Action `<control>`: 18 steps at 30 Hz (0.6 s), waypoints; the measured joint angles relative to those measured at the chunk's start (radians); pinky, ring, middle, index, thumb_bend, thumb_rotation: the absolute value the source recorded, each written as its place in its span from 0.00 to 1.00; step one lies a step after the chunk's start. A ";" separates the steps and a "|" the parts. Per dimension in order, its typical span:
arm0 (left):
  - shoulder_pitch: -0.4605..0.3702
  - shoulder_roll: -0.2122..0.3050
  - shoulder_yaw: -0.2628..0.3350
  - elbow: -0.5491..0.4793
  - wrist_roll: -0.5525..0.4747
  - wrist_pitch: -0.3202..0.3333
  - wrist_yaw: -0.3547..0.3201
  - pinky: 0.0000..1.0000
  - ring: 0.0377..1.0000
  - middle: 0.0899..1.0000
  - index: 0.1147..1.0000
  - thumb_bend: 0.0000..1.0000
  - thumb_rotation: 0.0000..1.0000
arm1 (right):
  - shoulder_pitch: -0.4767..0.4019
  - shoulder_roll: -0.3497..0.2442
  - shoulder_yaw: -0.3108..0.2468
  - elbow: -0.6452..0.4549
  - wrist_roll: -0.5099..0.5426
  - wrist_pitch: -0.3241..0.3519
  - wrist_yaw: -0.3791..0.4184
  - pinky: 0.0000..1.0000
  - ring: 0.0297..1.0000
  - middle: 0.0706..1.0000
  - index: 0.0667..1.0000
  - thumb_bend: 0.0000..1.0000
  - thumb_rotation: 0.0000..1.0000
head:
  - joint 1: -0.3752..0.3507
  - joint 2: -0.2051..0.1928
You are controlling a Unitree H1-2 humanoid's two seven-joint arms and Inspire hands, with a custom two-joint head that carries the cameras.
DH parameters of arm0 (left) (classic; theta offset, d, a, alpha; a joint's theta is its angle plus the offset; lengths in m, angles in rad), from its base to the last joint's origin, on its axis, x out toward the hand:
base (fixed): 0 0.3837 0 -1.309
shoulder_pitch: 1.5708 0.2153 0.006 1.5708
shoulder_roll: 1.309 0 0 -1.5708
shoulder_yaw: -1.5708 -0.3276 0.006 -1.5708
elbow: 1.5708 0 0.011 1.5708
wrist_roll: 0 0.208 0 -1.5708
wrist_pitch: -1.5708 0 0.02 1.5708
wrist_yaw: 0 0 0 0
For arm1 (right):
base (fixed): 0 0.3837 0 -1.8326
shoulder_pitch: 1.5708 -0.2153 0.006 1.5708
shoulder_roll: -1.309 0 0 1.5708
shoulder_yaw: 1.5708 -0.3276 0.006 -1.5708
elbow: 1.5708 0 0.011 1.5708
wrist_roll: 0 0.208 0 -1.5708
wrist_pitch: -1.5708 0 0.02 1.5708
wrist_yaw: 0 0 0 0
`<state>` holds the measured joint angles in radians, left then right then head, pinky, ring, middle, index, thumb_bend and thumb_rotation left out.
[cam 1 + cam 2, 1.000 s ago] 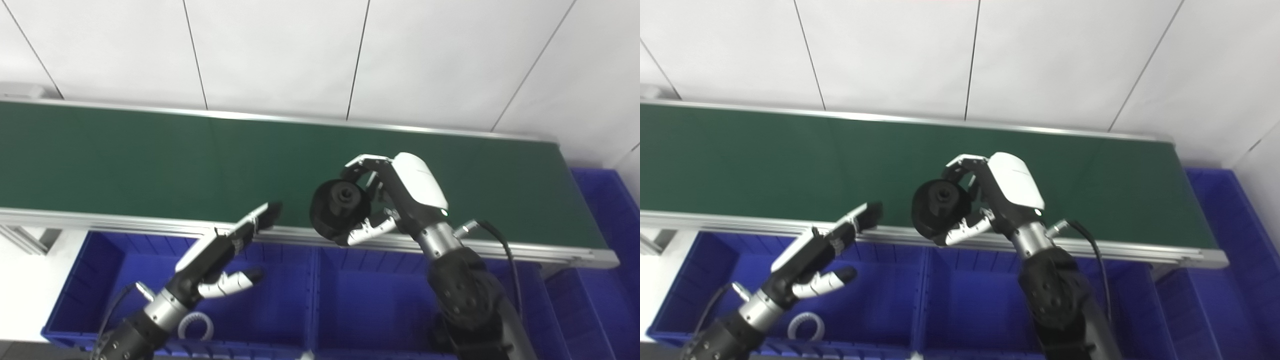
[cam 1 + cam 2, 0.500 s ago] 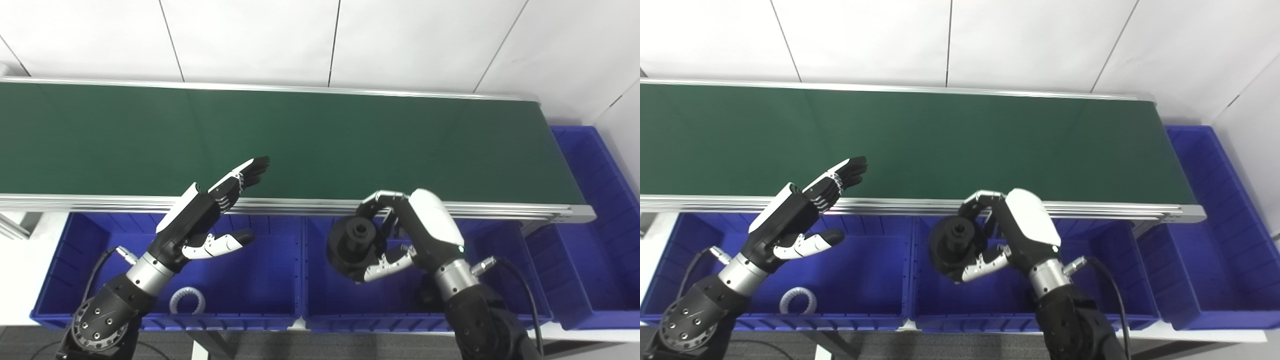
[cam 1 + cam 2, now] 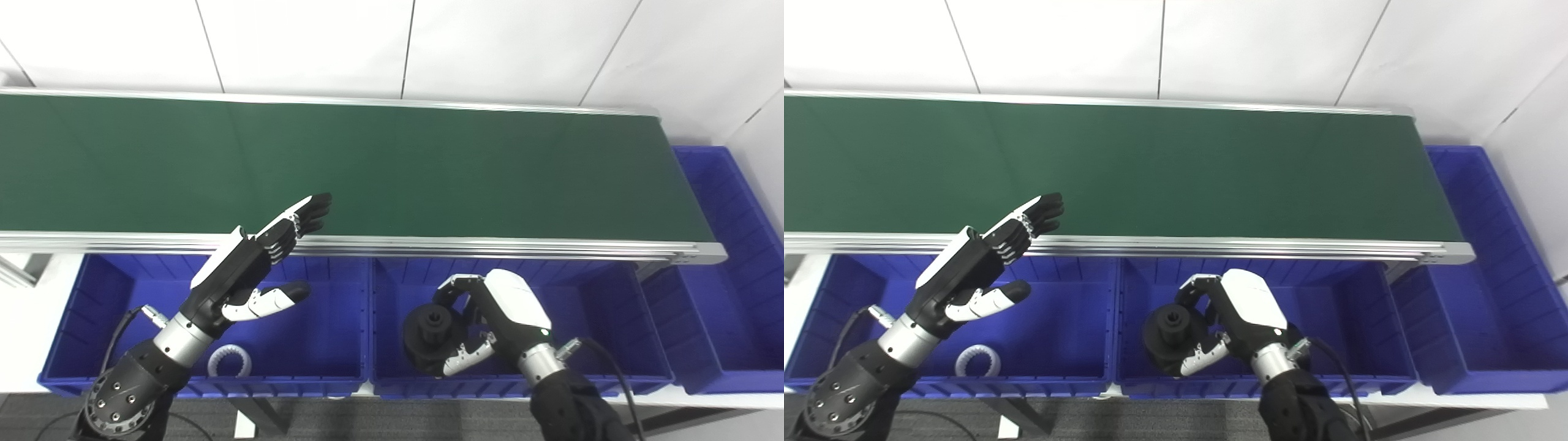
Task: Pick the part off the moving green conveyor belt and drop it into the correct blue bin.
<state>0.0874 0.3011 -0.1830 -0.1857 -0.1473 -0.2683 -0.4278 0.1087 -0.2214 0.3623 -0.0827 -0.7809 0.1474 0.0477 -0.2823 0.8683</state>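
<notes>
Two hands are in play, low in the frame. The white-backed right hand (image 3: 490,324) is down inside the middle blue plastic bin (image 3: 612,318), fingers and thumb curled round the round black wheel-like part with a centre hub (image 3: 432,334). The part sits just left of the palm, hub facing up, seemingly low over the bin floor, so this looks like the set-up for the drop: held inside the walls so it can't bounce out.

At lower left, a white toothed ring (image 3: 229,369) lies on the floor of the left blue plastic bin (image 3: 92,306). Above that bin hovers the black-and-white left hand (image 3: 245,282), empty, fingers stretched flat toward the belt, apparently waiting for the next catch.

Farther up, the long green conveyor belt (image 3: 429,165) carries nothing visible.
</notes>
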 measured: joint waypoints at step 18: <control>0.019 0.000 0.013 -0.012 0.020 0.000 0.001 0.94 0.97 0.96 0.93 0.43 0.60 | -0.064 0.048 -0.015 0.187 -0.067 -0.020 -0.247 0.51 0.54 0.52 0.59 0.71 0.05 | 0.012 -0.005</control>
<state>0.1066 0.3010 -0.1703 -0.1976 -0.1270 -0.2680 -0.4265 0.0444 -0.1736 0.3469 0.1039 -0.8477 0.1277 -0.1989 -0.2700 0.8636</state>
